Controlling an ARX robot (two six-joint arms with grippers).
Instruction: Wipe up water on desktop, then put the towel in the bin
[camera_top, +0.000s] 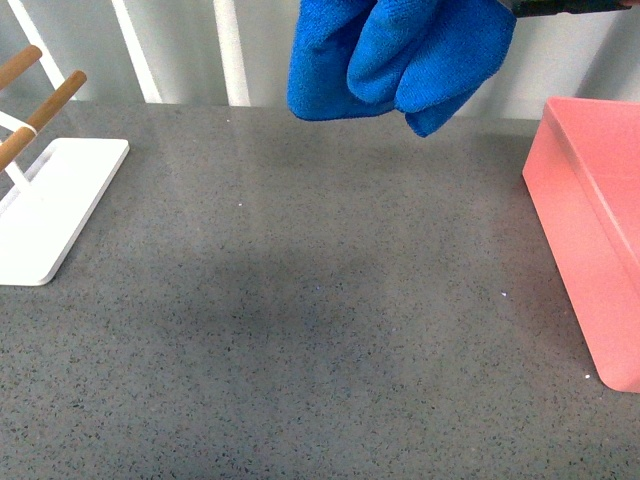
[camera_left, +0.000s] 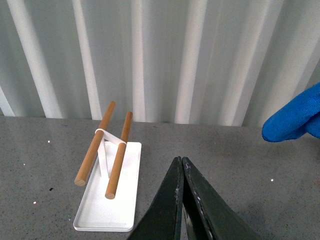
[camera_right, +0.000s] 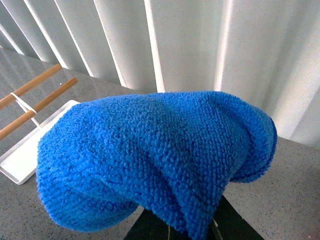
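Blue microfibre towel (camera_top: 400, 60) hangs bunched in the air over the far middle of the surface (camera_top: 300, 330), clear of it and not touching. The right gripper (camera_right: 172, 231) is clamped on the towel. In the right wrist view the cloth drapes over and in front of it, so the fingertips are mostly hidden and only dark metal shows below the folds. The left gripper (camera_left: 182, 167) is empty, its tips pressed together, held back from the white stand (camera_left: 107, 200) with the wooden rods.

I can't make out any water on the surface, so I judge the step in hand is the carry to the bin (camera_top: 590, 220). The pink bin sits at the right edge, well apart from the towel and lower.

To do it well, hold the height so the loose lobes clear the bin's near wall. Travel right until the whole bunch is over the opening, then let go — a hem caught on the rim could leave the towel hanging outside.
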